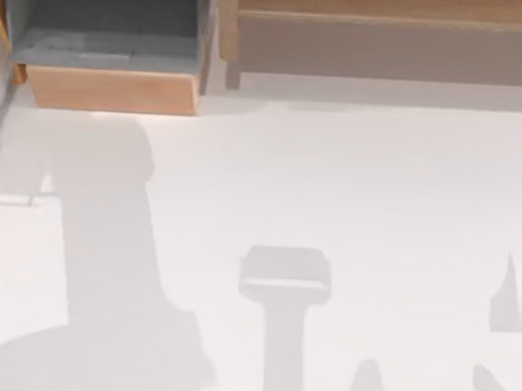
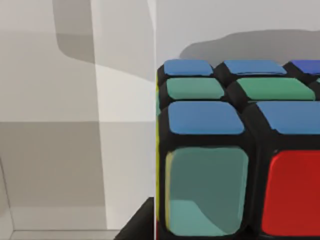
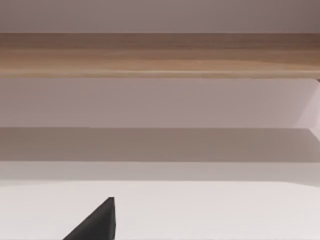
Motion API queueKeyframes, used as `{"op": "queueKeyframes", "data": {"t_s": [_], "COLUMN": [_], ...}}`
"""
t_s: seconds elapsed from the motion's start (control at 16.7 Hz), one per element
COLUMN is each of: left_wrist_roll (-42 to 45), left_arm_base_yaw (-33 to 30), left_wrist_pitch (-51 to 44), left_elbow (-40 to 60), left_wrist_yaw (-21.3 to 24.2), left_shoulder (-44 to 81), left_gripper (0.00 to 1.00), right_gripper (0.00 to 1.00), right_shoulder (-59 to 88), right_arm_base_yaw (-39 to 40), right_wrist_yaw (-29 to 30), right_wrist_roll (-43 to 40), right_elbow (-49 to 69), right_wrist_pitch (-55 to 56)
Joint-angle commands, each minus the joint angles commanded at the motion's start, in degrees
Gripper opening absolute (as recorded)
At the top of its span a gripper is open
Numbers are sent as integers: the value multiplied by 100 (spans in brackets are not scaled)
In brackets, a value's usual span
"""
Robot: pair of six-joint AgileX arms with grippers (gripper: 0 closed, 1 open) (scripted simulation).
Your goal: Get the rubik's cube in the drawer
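Observation:
The rubik's cube (image 2: 235, 150) looms very close in the left wrist view, black-framed with blue, green and red squares and a yellow edge. My left gripper (image 2: 220, 236) is shut on it, and one dark finger (image 2: 137, 227) shows against the cube's lower edge. Pale grey walls and a shadow stand behind the cube. In the top view the drawer (image 1: 109, 89) stands pulled open at the far left, its grey floor bare and its light-wood front panel facing the table. A dark part of my right gripper (image 3: 97, 225) shows low in the right wrist view, above the white table.
The long tan wooden shelf (image 1: 384, 9) runs along the far edge, right of the drawer, and its wooden edge (image 3: 160, 55) faces the right wrist. Arm shadows lie over the left and near parts of the white table (image 1: 349, 183).

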Motion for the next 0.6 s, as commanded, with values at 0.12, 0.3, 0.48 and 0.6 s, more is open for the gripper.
{"op": "queueKeyframes", "data": {"t_s": [0.12,0.3,0.48,0.6], "left_wrist_roll": [0,0,0,0], "left_arm_base_yaw": [0,0,0,0], "left_wrist_pitch": [0,0,0,0], "left_elbow": [0,0,0,0], "left_wrist_yaw": [0,0,0,0], "left_shoulder": [0,0,0,0], "left_gripper": [8,30,53,68], "right_gripper": [100,100,100,100], "right_shoulder": [0,0,0,0], "right_arm_base_yaw": [0,0,0,0], "right_wrist_yaw": [0,0,0,0], "right_wrist_roll": [0,0,0,0], "right_elbow": [0,0,0,0], "right_wrist_pitch": [0,0,0,0]}}
